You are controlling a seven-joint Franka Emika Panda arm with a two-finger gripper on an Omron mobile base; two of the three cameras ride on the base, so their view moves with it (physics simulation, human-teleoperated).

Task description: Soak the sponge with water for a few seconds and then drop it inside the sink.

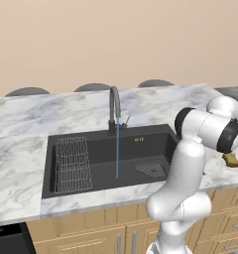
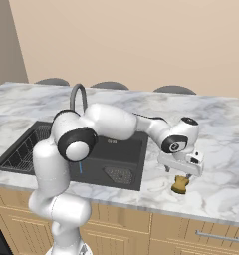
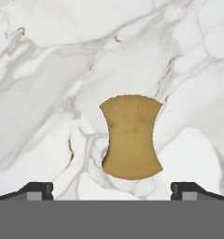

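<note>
With the water point(image 1: 117, 149) running blue from the faucet point(image 1: 114, 106) into the black sink point(image 1: 106, 146), seen from the left base: sponge point(image 1: 231, 159) lying out on the marble surface point(image 1: 22, 124) to the right of the basin, just below the arm's hand. From the right base: gripper point(image 2: 179, 174) poised directly over the mustard block, just above it and not touching, well apart from the stream. From the hand: sponge centred between the two spread fingertips point(image 3: 37, 190), nothing held, jaws wide; long axis running away from the camera, across the line joining the tips, pinched waist facing each finger. Judged ready for a straight descent, no turn of the wrist needed.
</note>
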